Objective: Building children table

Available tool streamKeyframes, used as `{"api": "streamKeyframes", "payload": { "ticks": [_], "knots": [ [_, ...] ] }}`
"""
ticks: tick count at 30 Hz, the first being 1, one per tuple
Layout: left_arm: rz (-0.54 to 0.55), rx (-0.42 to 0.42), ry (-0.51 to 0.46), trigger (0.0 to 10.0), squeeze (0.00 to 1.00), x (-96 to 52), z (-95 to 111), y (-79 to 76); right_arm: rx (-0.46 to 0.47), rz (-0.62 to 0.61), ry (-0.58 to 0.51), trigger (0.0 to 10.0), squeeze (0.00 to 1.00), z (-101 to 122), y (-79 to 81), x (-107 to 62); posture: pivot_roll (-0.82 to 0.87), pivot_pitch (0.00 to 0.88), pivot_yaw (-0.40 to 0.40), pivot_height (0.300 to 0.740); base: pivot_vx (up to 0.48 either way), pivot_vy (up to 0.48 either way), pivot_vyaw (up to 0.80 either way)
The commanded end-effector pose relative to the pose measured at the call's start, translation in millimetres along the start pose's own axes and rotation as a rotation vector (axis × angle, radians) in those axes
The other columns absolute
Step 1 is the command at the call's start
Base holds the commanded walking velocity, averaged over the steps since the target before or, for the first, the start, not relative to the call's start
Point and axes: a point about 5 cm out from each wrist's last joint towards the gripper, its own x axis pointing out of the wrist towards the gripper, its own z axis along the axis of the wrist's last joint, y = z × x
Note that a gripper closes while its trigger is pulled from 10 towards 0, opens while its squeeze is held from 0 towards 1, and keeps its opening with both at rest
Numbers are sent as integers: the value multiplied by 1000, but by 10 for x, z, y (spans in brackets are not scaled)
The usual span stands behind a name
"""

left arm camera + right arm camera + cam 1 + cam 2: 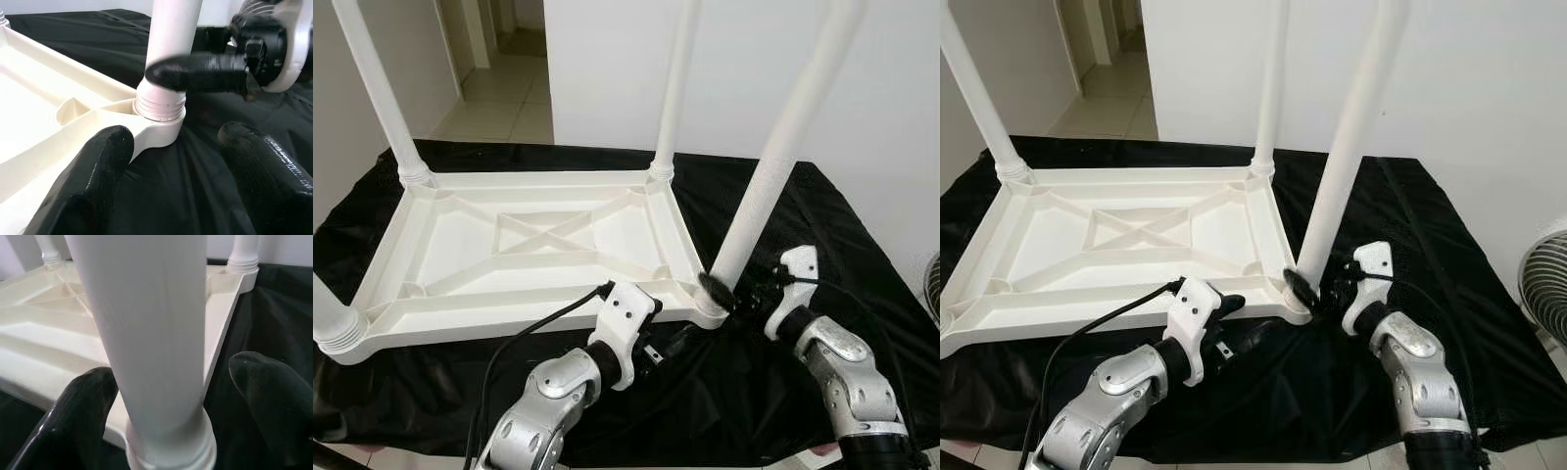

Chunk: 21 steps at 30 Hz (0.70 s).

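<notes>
Left pincer (171,161), fingers spread wide, hovers just beside the near right corner socket of the upturned white children table (524,250). Right pincer (181,406) straddles the near right leg (773,162) at its base; one finger (195,73) lies against the leg, though whether both press it is hard to judge. Four legs stand upright in the corner sockets. A black cloth (822,225) covers the tabletop beneath. Far right stands a fan (1545,284).
</notes>
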Motion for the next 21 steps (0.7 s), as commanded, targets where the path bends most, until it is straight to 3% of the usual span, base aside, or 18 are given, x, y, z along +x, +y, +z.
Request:
{"api": "streamKeyframes", "payload": {
  "ticks": [1,8,9,11,12,21],
  "knots": [
    [23,-2,4,10000,0,-3,-6,26,-27,88,67,10000,0,-130,-35,9,-22,23,-31,740,0,0,0],
    [36,0,5,10000,0,-15,9,59,-72,187,126,10000,0,-216,-112,101,-6,29,-28,740,0,0,0],
    [37,-3,7,10000,0,-16,7,63,-77,199,120,8667,0,-200,-122,134,-6,31,-24,740,0,0,0],
    [37,-6,8,10000,0,-16,6,64,-80,207,115,8667,0,-188,-129,156,-6,31,-24,740,0,0,0],
    [36,-12,12,10000,0,-15,3,68,-86,214,109,9961,0,-167,-141,196,-5,34,-22,740,0,0,0],
    [38,-31,28,10000,0,-14,-29,77,-131,236,99,10000,0,-106,-217,310,1,42,-23,740,0,0,0]
  ]
}}
